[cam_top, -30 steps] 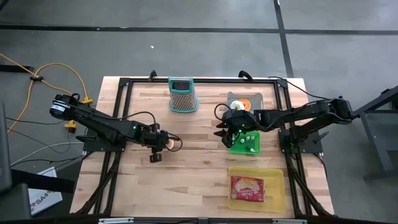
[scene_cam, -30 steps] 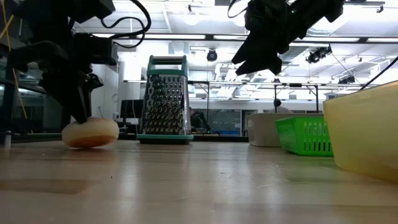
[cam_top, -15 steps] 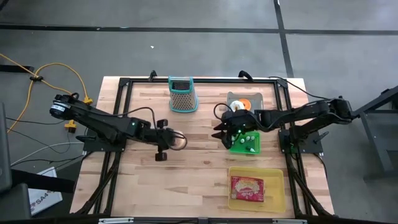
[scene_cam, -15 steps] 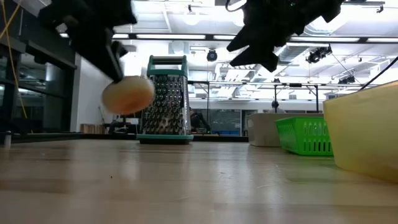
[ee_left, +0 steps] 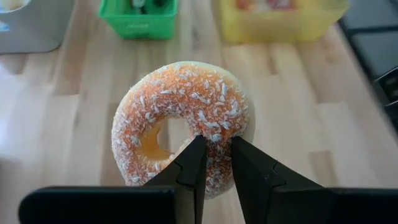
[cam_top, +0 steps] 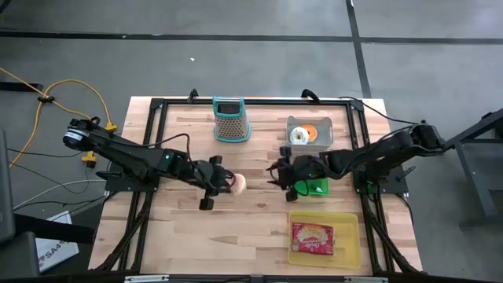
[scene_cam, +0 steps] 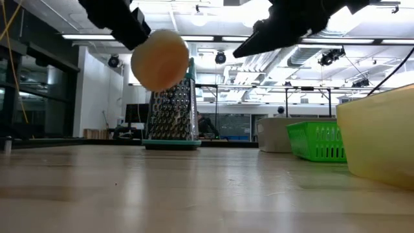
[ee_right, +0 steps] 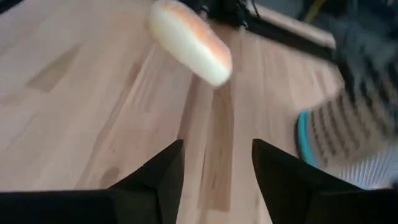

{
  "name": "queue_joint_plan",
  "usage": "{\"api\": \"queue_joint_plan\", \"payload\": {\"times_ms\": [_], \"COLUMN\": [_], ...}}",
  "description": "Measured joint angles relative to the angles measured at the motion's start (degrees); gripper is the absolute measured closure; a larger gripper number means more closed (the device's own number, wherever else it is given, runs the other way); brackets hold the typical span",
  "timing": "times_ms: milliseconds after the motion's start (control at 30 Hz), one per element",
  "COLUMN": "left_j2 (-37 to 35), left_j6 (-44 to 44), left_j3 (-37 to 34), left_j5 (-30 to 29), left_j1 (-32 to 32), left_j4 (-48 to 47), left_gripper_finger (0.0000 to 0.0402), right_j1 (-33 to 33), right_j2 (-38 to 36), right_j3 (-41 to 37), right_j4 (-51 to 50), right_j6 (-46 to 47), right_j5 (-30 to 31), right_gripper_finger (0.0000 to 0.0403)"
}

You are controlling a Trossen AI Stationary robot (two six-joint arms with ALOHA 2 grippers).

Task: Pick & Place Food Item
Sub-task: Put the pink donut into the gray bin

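Wood-plank table (cam_top: pixel 244 228) carried a yellow plastic bin (cam_top: pixel 351 244) at 5 o'clock. Left gripper (cam_top: pixel 218 182) pinched the ring-shaped, coconut-flaked donut (ee_left: pixel 183 121) by its rim, airborne mid-table. Right gripper (cam_top: pixel 277 171), fingers wide and empty, sat at its 3 o'clock.

Doughnut (cam_top: pixel 236 184) held clear of table (cam_top: pixel 251 236) near centre, in left gripper (cam_top: pixel 228 184); right gripper (cam_top: pixel 277 170) at 3 o'clock of it; grater (cam_top: pixel 231 119) at 12 o'clock; basket (cam_top: pixel 316 187) and tub (cam_top: pixel 309 130) beyond right gripper; tray (cam_top: pixel 324 237) at 5 o'clock.
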Motion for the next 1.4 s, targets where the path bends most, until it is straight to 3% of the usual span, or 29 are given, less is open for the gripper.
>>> {"api": "queue_joint_plan", "payload": {"times_ms": [133,333,767,1167,1400], "left_j2": [0.0,0.0,0.1,2.0,2.0], "left_j6": [-0.8,-1.0,-1.0,0.3,0.6], "left_j3": [0.0,0.0,0.0,0.0,0.0], "left_j5": [4.1,6.4,9.2,13.1,13.7], "left_j1": [0.0,-0.9,-2.0,-1.9,-1.1], "left_j4": [3.4,5.3,8.9,12.2,13.3], "left_gripper_finger": [0.034,0.034,0.034,0.034,0.034], "right_j1": [2.2,4.5,4.6,4.6,5.8], "right_j2": [4.2,9.4,15.4,15.4,15.4], "right_j3": [0.1,0.0,0.0,0.0,0.0], "right_j4": [8.0,18.6,31.2,33.9,34.6], "right_j6": [-11.1,-19.9,-21.9,-21.6,-21.1], "right_j5": [-0.2,5.0,0.3,-8.7,-9.5], "right_gripper_finger": [0.0227,0.0227,0.0227,0.0227,0.0227]}}
